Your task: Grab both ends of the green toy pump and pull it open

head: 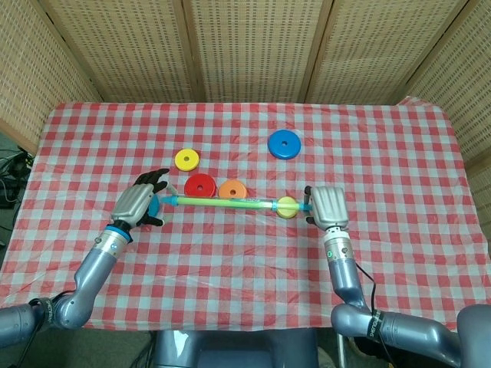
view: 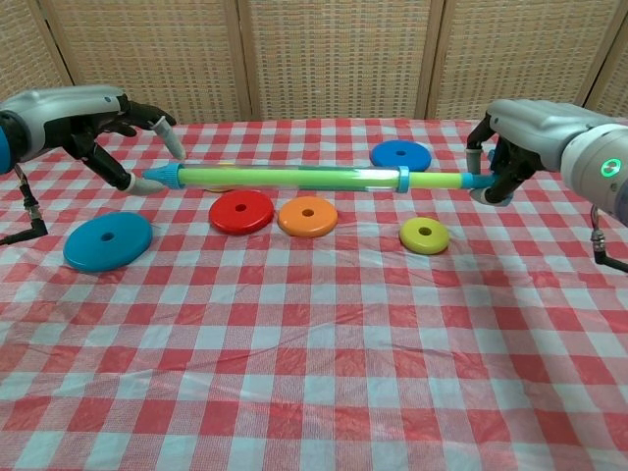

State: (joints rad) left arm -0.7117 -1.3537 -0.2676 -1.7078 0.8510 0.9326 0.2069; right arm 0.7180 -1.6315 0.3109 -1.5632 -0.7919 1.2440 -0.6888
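Observation:
The green toy pump (view: 285, 178) hangs level above the table, a clear green tube with a blue cap on the left and a thin rod on the right. My right hand (view: 510, 147) grips the blue handle at the rod's end. My left hand (view: 93, 123) is at the pump's left tip, its fingers spread above and below the blue cap (view: 162, 177) without closing on it. In the head view the pump (head: 230, 203) runs between the left hand (head: 138, 203) and the right hand (head: 326, 205).
Flat discs lie on the checked cloth: teal (view: 108, 240) under the left hand, red (view: 241, 211), orange (view: 307, 216), yellow-green (view: 424, 235) below the rod, blue (view: 400, 155) behind. A yellow disc (head: 187, 159) sits farther back. Wicker screens close the far side.

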